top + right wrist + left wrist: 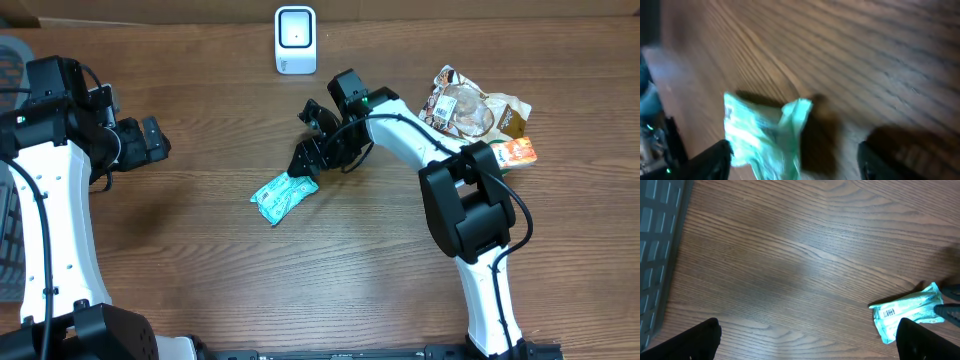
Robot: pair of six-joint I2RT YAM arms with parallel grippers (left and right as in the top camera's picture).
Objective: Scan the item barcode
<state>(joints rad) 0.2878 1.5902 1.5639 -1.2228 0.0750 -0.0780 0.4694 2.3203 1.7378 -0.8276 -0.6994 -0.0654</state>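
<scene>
A green and white packet (283, 197) lies flat on the wooden table, left of centre. Its barcode label faces up in the left wrist view, where the packet (907, 311) sits at the right edge. My right gripper (308, 140) is open just above the packet's upper right end. In the blurred right wrist view the packet (765, 135) lies low between the spread fingers, close to the left one (715, 160). The white scanner (295, 40) stands at the back centre. My left gripper (155, 140) is open and empty at the far left, its fingertips (695, 340) over bare wood.
A pile of snack bags (475, 110) and an orange packet (517, 152) lie at the right. A grey basket (8, 220) lines the left edge, its wall (655, 240) also in the left wrist view.
</scene>
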